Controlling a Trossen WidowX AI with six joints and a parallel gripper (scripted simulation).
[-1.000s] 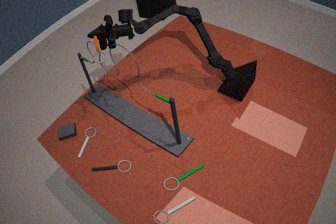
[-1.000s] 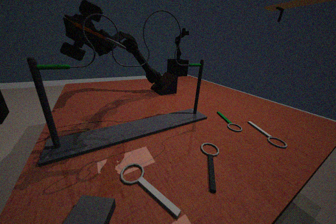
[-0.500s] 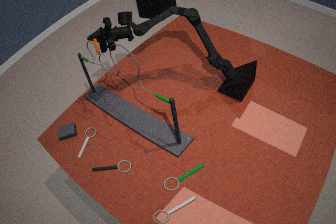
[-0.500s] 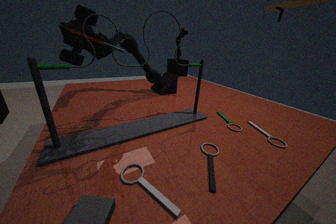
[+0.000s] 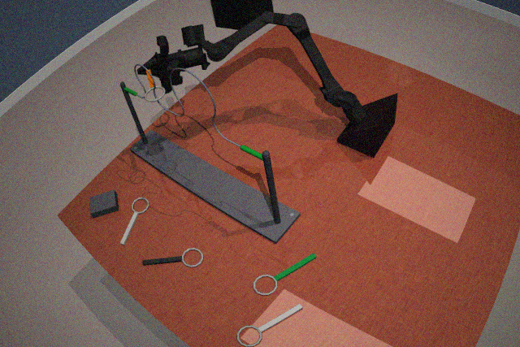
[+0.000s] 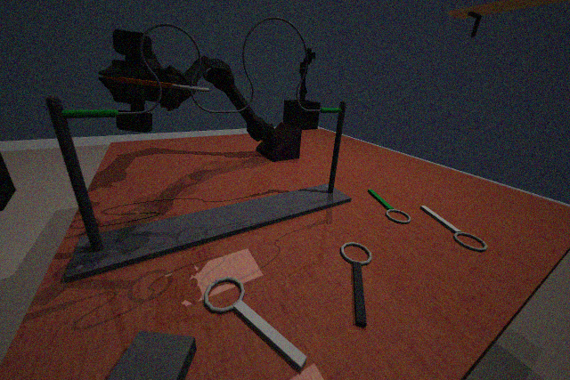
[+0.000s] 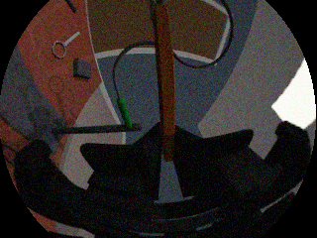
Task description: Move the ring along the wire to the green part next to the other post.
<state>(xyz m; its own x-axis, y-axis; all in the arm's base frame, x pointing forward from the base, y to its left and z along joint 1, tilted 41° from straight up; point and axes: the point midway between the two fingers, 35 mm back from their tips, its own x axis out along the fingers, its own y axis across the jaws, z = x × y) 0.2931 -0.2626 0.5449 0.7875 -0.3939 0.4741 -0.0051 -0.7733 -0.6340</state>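
Observation:
My gripper (image 5: 145, 70) (image 6: 104, 77) (image 7: 162, 125) is shut on the orange handle (image 5: 150, 78) (image 6: 151, 83) (image 7: 165, 84), high above the base near the far-left post (image 5: 134, 114) (image 6: 76, 173) (image 7: 94, 129). The pale ring (image 5: 164, 93) (image 6: 200, 88) lies nearly level, around the falling side of the first wire loop as far as I can tell. Contact with the grey wire (image 5: 214, 108) (image 6: 273, 18) (image 7: 115, 71) cannot be told. One green part (image 5: 129, 91) (image 6: 89, 113) (image 7: 125, 113) is at that post. The other green part (image 5: 253, 152) (image 6: 330, 109) is at the other post (image 5: 271, 188) (image 6: 336, 150).
The posts stand on a grey base (image 5: 197, 179) (image 6: 221, 223). A dark block (image 5: 103, 203) (image 6: 154, 352) and loose rings with white (image 5: 129, 227) (image 6: 269, 332), black (image 5: 162, 260) (image 6: 359, 293) and green (image 5: 296, 266) (image 6: 379, 198) handles lie on the table. The wire loops rise close beside the gripper.

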